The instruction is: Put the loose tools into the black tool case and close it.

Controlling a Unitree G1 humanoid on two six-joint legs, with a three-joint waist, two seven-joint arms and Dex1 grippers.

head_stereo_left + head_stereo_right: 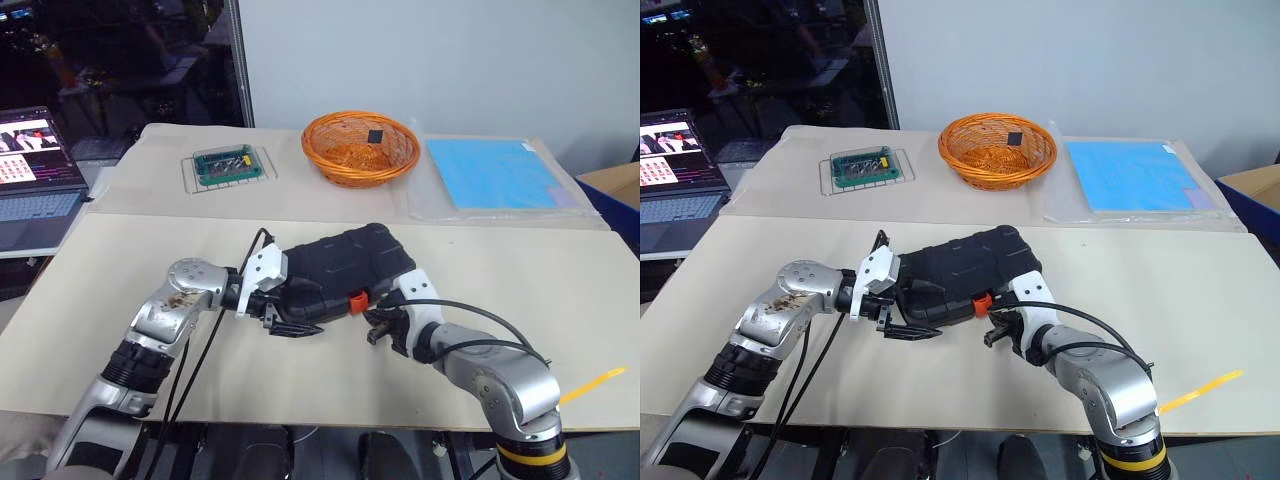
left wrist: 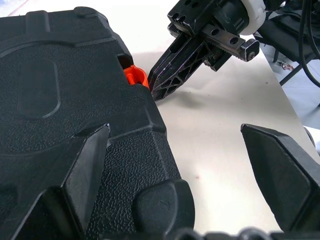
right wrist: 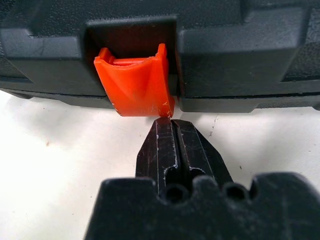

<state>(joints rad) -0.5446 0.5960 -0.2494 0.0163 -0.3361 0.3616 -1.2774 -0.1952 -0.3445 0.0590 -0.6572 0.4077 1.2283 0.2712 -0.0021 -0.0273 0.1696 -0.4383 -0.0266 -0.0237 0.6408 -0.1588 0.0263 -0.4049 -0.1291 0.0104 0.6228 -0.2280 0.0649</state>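
Right wrist view: right gripper (image 3: pixel 167 122) pressed together, empty, tips touching lower corner of orange latch (image 3: pixel 134 82) on case front edge. Black tool case (image 1: pixel 335 268) lies shut on table (image 1: pixel 530 290); contents hidden. Left gripper (image 2: pixel 182 165) spread wide, one finger (image 2: pixel 85 170) over lid corner, contact unclear, other finger over table. Behind: wicker basket (image 1: pixel 360 148), blue sheet (image 1: pixel 495 172), laptop (image 1: pixel 38 170) cut off at edge.

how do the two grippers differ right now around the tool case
The left gripper is wide open, one finger lying on the black tool case lid; the right gripper is shut, its tips at the orange latch. The left sits at the case's end, the right at its front edge. Both have black fingers and neither holds anything.
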